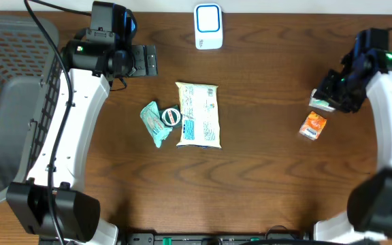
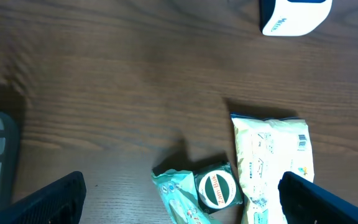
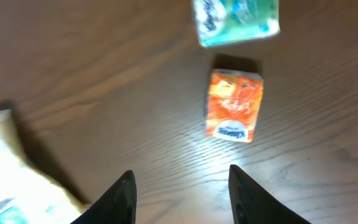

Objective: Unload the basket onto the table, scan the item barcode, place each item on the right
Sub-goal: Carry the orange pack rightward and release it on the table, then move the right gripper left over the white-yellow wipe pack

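Apparently no scan under way: nothing held. Right gripper (image 3: 180, 186) seen part-open, empty, above orange packet (image 3: 234, 106) lying flat on table (image 1: 264, 177), well apart from white scanner (image 1: 208, 26). Left gripper (image 2: 185, 202) spread wide, empty. Pickup, presentation of barcode to scanner judged outstanding.

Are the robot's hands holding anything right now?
No. Both the left gripper and right gripper are open and empty; the orange packet lies on the table.
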Controlling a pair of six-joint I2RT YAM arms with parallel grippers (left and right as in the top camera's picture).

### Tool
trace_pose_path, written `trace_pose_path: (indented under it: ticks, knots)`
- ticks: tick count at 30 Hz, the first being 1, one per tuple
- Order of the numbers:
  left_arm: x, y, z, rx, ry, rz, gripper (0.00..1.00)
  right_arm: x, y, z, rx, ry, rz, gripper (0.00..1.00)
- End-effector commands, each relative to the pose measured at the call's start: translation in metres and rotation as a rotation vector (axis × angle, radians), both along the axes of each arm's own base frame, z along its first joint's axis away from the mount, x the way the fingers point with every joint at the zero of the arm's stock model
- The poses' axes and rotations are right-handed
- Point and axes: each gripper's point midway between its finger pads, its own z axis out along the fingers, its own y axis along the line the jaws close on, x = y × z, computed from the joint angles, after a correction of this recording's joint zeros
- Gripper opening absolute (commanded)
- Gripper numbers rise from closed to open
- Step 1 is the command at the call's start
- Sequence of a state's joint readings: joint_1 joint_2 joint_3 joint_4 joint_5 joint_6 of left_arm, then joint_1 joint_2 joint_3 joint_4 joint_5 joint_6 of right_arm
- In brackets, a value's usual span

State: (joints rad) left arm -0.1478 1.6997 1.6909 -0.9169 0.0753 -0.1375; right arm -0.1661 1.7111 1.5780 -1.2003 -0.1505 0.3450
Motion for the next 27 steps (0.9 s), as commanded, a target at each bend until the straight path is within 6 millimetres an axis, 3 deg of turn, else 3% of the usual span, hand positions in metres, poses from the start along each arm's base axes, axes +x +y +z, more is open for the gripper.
trace_pose_path:
  ticks: [1,6,9,27]
  knots:
    - [0.000,0.001,0.006,0.000,-0.013,0.009,0.98,-0.001,0.012,0.045,0.031,-0.136,0.051,0.43]
    - [0.000,0.001,0.006,0.000,-0.013,0.009,0.98,-0.009,0.031,0.075,0.076,-0.233,0.124,0.43]
    - [0.000,0.001,0.006,0.000,-0.013,0.009,0.98,-0.012,0.043,0.083,0.098,-0.259,0.159,0.43]
    - [0.000,0.001,0.006,0.000,-0.013,0.009,0.97,-0.016,0.106,0.085,0.124,-0.265,0.338,0.49]
